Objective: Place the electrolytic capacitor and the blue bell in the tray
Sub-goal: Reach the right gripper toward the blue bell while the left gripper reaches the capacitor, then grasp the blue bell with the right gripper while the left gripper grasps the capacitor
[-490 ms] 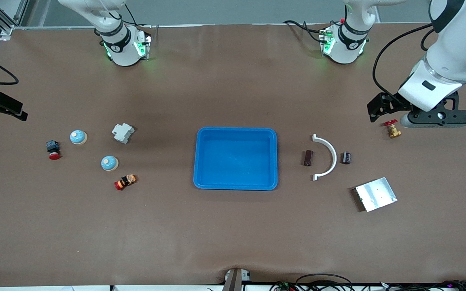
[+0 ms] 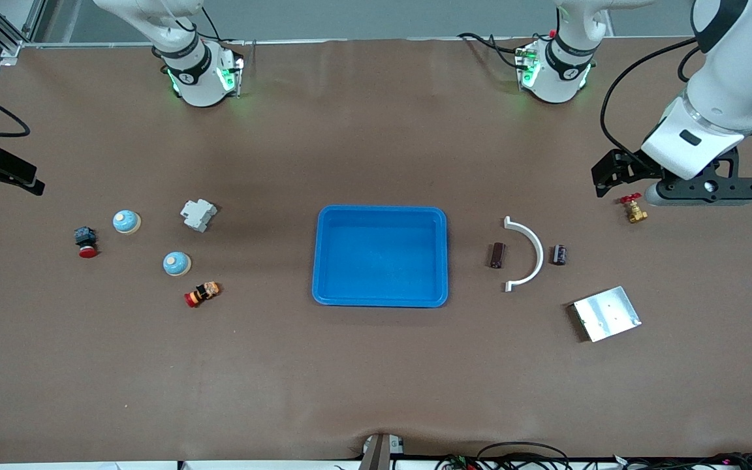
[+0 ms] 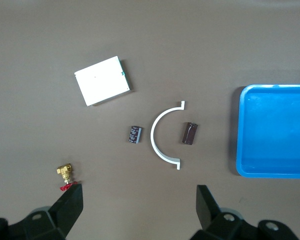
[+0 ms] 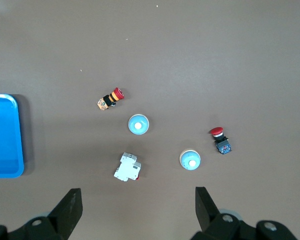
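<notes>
Bright-blue tray (image 2: 380, 212) (shallow, rounded corners), raised rim.

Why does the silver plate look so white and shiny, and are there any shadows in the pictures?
In the left wrist view the silver plate glares nearly white from the light above; in the front view it looks grey instead, with a thin dark edge. In the front view soft shadows sit beside the blue tray and the white breaker. In the right wrist view everything looks sharp and evenly lit.
</notes>
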`<state>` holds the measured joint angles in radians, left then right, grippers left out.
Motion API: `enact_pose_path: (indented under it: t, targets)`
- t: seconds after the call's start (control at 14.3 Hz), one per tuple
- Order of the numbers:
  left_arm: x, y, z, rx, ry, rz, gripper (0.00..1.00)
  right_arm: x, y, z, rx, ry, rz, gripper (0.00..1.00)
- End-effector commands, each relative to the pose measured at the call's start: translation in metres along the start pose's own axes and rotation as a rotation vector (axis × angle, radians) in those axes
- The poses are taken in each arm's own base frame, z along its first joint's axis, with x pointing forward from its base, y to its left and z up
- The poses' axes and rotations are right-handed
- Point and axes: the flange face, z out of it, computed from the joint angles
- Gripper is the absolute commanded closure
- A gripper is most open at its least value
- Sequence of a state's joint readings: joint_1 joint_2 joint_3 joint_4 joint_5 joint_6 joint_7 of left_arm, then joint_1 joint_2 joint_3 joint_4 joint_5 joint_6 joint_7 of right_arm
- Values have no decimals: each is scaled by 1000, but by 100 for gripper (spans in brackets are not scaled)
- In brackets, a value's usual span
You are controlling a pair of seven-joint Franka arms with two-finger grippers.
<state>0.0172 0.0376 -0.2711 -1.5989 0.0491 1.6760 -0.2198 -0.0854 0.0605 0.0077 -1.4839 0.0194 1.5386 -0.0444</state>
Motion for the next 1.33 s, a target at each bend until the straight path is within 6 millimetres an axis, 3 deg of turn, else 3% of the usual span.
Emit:
enact_pose_path:
  t: [0.0, 0.28, 0.42, 0.91, 1.12, 1.26]
  targets:
    - [-3, 7, 0, 5, -9, -2, 0, -2, 3, -3, -1, -2, 0, 0]
    - [-6, 8, 4, 12, -14, 4, 0, -3, 9, -1, 1, -9, 13, 0]
    - [-8, 8, 3, 10, -15, -1, 0, 4, 9, 10, 2, -17, 9, 0]
    - [-7, 12, 13, -1, -17, 4, 0, 34, 3, 123, -1, -77, -5, 0]
    - [-9, 13, 34, 11, -34, 12, 0, 55, 2, 176, 0, -105, -9, 0]
    - [-10, 10, 50, 14, -39, 8, 0, 65, -17, 212, -1, -125, -40, 0]
